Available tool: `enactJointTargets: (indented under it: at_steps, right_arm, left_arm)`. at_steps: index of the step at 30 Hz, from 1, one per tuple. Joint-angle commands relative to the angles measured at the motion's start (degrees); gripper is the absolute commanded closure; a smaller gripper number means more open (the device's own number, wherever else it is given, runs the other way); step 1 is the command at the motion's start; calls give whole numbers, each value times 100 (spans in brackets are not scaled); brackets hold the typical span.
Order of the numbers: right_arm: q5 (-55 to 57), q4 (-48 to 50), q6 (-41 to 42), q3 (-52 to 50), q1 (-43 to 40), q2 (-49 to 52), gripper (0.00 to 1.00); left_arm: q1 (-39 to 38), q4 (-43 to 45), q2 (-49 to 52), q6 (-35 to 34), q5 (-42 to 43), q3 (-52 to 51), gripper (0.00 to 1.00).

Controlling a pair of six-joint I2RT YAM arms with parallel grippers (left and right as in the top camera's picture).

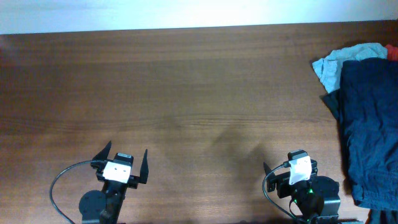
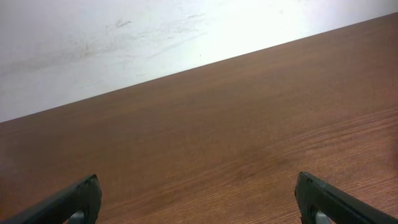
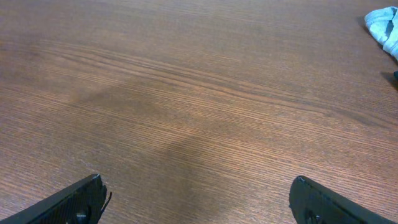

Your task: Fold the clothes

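Navy cloth, the shorts (image 1: pixel 373 124), lies in a heap at the far right edge of the desk (image 1: pixel 186 93). It sits on the right arm's side and runs out of the overhead view. A pale blue shirt (image 1: pixel 339 62) is bunched just behind the heap, touching it. A sliver of black garment (image 1: pixel 331 102) shows at the heap's left border.

The left gripper (image 1: pixel 126 152) hovers over bare wood near the front, well apart from the pile. Its jaws are spread wide and empty. The right gripper (image 3: pixel 196 190) is near the front too, just left of the pile, and its jaws are likewise wide apart with nothing between them.

Folding has not begun, since the shorts are not yet laid out flat.

The fabric looks soft and limp and probably fairly light. It should sag from any pinch and drag across the wood rather than slide as one piece. The waistband is likely the firmest place to take hold, one corner in each set of jaws. From overhead I cannot make out where it lies in the crumple; it may be at the near end. A shallow pinch at an edge should lift the shorts alone, and a deep one risks catching the garments underneath.
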Motion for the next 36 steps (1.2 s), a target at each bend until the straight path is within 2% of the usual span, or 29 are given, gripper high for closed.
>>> enactJointTargets:
  at_steps: [1, 7, 9, 15, 17, 20, 23, 26, 31, 34, 35, 36]
  right_arm:
    - [-28, 13, 0, -33, -42, -48, 1]
    - [-87, 74, 4, -31, -42, -48, 1]
    - [-240, 79, 4, -28, -42, -48, 1]
    - [-1141, 393, 7, -11, -42, -48, 1]
    - [-2006, 911, 35, -11, -42, -48, 1]
    - [-2409, 1659, 516, -11, -42, -48, 1]
    - [-2339, 2055, 787, 33, -42, -48, 1]
    - [-2037, 2046, 1038, 188, -42, 13, 1]
    - [-1797, 1904, 1360, 852, -42, 776, 2]
    - [-1434, 1344, 1355, 1655, -42, 1753, 2]
    - [-1021, 951, 1355, 2280, -42, 2490, 2]
    - [-960, 890, 1353, 2382, -42, 2603, 2]
  left_arm:
    - [-39, 44, 31, 46, 61, -70, 1]
    - [-39, 44, 31, 46, 61, -70, 1]
    - [-37, 306, 31, 365, -203, -70, 1]
    - [-39, 732, 31, 345, 28, -70, 1]
    - [-39, 831, 31, 348, 831, -70, 1]
    - [-39, 754, 31, 343, 1832, -68, 1]
    - [-39, 802, 33, -131, 1989, 157, 1]
    - [-39, 461, 144, -129, 1714, 525, 1]
    - [-39, -468, 1082, -129, 1241, 1690, 1]
    - [-39, -938, 2218, -125, 929, 2736, 1]
    - [-39, -1290, 3001, -125, 911, 3475, 1]
    - [-39, -1432, 3268, -122, 911, 3733, 1]
